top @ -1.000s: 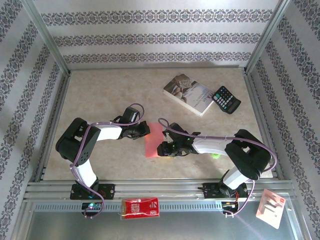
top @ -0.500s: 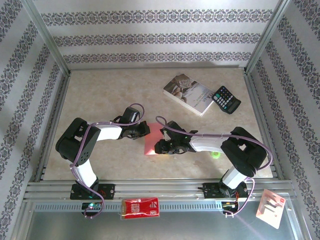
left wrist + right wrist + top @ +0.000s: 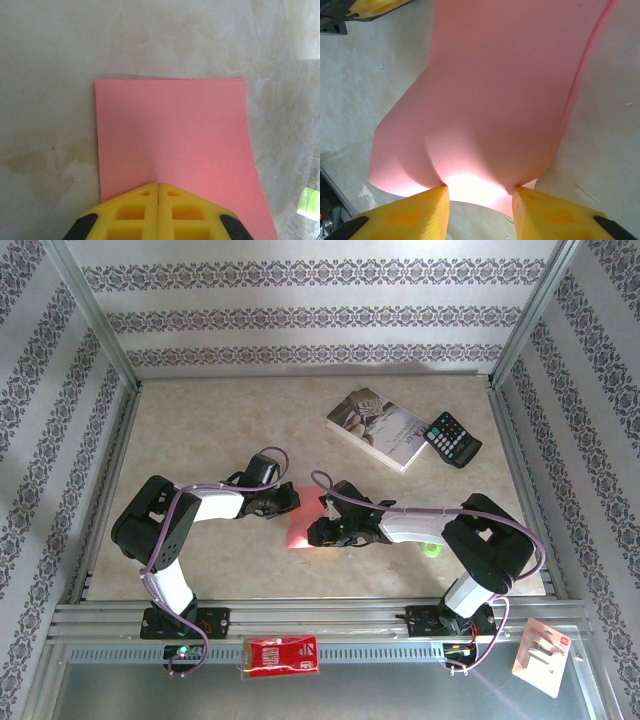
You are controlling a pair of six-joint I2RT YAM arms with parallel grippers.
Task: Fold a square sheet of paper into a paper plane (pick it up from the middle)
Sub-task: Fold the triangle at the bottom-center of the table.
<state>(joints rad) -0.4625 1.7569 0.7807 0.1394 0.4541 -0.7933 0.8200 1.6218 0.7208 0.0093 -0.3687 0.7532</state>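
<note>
Your square sheet of paper (image 3: 170, 130) lies on the tabletop (image 3: 200, 430), on the near side of the book (image 3: 378, 428). Your left pincer (image 3: 158, 192), tips together, presses on the sheet, inside its edges. Your right pincer (image 3: 479, 195) stands apart at the farther edge, the paper bowing between its tips.

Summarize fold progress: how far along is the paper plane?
Done: sheet pressed from above, left fingers shut, inside its edges. In hand: right fingers, apart, press one edge, bowing the sheet. Remaining: no sharp crease, nose or wings visible; nearly all folding is still to do.

Book (image 3: 377, 428) and calculator (image 3: 452, 439) block the far right; far-left table (image 3: 200, 420) offers passage.
</note>
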